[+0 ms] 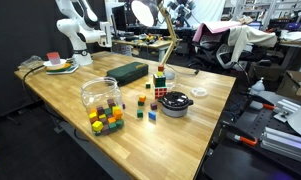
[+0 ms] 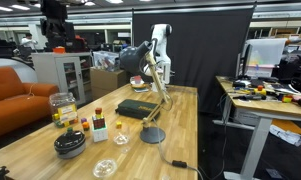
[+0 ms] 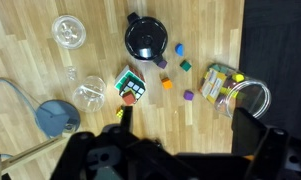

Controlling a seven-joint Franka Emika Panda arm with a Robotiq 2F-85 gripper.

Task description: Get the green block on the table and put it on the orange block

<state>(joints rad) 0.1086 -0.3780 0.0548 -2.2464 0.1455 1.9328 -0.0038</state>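
Observation:
In the wrist view the green block (image 3: 186, 65) lies on the wooden table, just right of the black lidded bowl (image 3: 145, 37). The orange block (image 3: 167, 84) lies a little below it, beside the multicoloured puzzle cube (image 3: 131, 86). They are apart, with nothing on top of either. My gripper (image 3: 187, 114) is high above the table, open and empty, and its dark fingers frame bare wood below the blocks. In an exterior view the green block (image 1: 141, 112) and the orange block (image 1: 142, 99) sit left of the bowl (image 1: 175, 103).
A blue cube (image 3: 179, 48) and a purple cube (image 3: 189, 96) lie close by. A glass jar (image 3: 248, 97) with bunched coloured cubes (image 3: 222, 80) is to the right in the wrist view. A glass cup (image 3: 89, 93), jar lid (image 3: 69, 31), lamp base (image 3: 56, 117) and long dark-green box (image 1: 128, 72) stand around.

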